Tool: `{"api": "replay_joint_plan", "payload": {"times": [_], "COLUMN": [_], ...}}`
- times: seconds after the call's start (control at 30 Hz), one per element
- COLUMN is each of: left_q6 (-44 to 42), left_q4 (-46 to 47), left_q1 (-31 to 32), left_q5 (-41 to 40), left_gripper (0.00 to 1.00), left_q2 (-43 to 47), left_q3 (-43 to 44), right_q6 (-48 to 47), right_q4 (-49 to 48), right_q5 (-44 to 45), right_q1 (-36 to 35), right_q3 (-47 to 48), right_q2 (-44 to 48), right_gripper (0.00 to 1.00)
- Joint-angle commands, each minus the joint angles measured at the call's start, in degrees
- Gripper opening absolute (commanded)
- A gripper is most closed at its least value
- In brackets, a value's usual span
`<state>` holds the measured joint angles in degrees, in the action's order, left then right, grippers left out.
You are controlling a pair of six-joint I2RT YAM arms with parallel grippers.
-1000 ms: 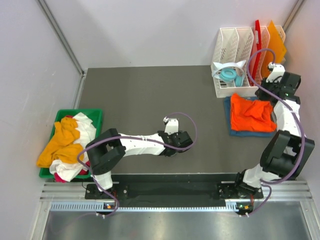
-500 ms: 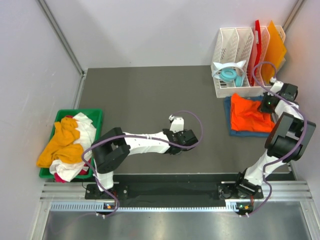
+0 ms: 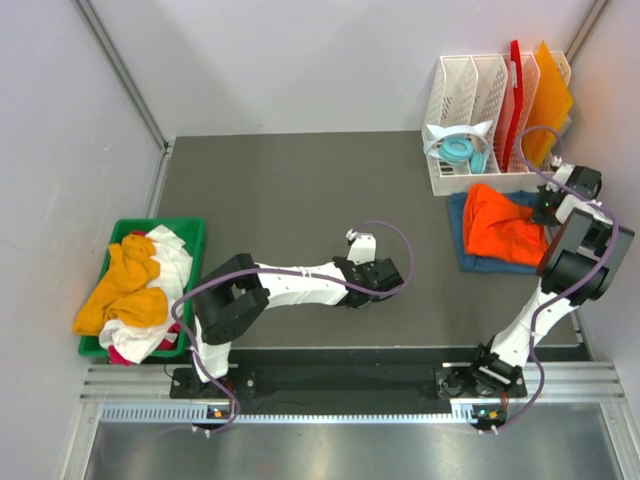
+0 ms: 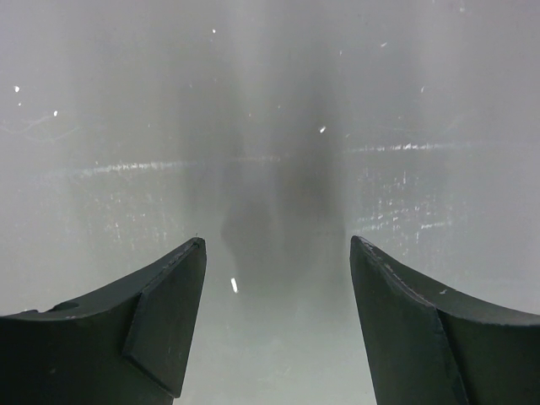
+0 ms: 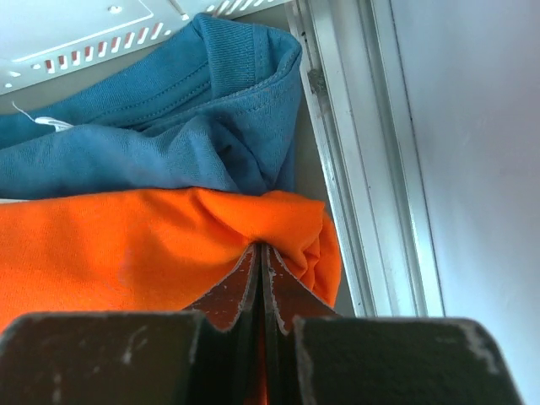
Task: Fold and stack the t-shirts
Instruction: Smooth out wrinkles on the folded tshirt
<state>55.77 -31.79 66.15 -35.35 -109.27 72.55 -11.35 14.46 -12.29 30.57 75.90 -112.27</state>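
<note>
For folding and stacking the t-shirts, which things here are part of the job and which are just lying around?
Part of the job: orange t-shirt, pinched by the right gripper; teal-blue t-shirt under it; shirt pile in the green bin; left gripper, open and empty.
Just lying about: white rack; red board; orange board; teal ring in the rack.

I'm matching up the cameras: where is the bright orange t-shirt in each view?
Top external: orange t-shirt at far right, below the white rack.
Left wrist: not in it.
Right wrist: orange t-shirt lower left, pinched by the right gripper.
Shared landmark: the teal-blue t-shirt beneath it.
</note>
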Motion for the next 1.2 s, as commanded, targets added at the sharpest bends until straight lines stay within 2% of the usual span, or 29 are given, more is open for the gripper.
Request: {"api": "replay_joint_plan", "payload": {"times": [0.0,0.1,0.23,0.37,0.5,0.57,0.67,0.93,1.17], "left_q6": [-0.31,-0.13,-0.05,0.13,0.22,0.22,0.04,0.48,1.62], "left_q4": [-1.61,-1.52,-0.73,-0.29,-0.11,0.06,0.06,-0.81,-1.08], "left_q1": [0.47,0.47,0.82,1.26,1.61,1.70,1.88,2.41,2.67], "left_q5": [-0.42,-0.59,-0.42,-0.33,-0.33,-0.33,-0.42,-0.86,-1.38], "left_gripper": [0.74,0.74,0.74,0.74,0.74,0.74,0.74,0.74,0.74], "left_q2": [0.38,0.73,0.64,0.38,0.55,0.90,1.43,2.48,3.45], "left_q3": [1.63,1.19,1.10,0.92,0.57,0.31,0.05,-0.66,-2.06], "right_q6": [-1.83,-0.60,2.64,3.44,2.48,1.87,0.46,-1.65,-1.12], "right_q4": [-2.93,-5.05,-4.09,-0.93,3.99,3.56,2.94,-0.13,-3.12], "right_q5": [-0.87,-5.80,-11.25,-15.73,-19.17,-19.00,-17.95,-12.15,-5.38], "right_q1": [2.12,2.30,2.22,1.52,0.72,0.63,0.63,1.51,5.82], "right_q3": [0.05,-1.10,-0.14,0.39,-2.06,-6.17,-10.49,-15.51,-20.60], "right_q2": [0.63,6.69,14.69,21.55,23.41,23.94,23.41,19.90,21.21], "right_gripper": [0.00,0.05,0.17,0.20,0.13,0.06,0.01,0.00,0.00]}}
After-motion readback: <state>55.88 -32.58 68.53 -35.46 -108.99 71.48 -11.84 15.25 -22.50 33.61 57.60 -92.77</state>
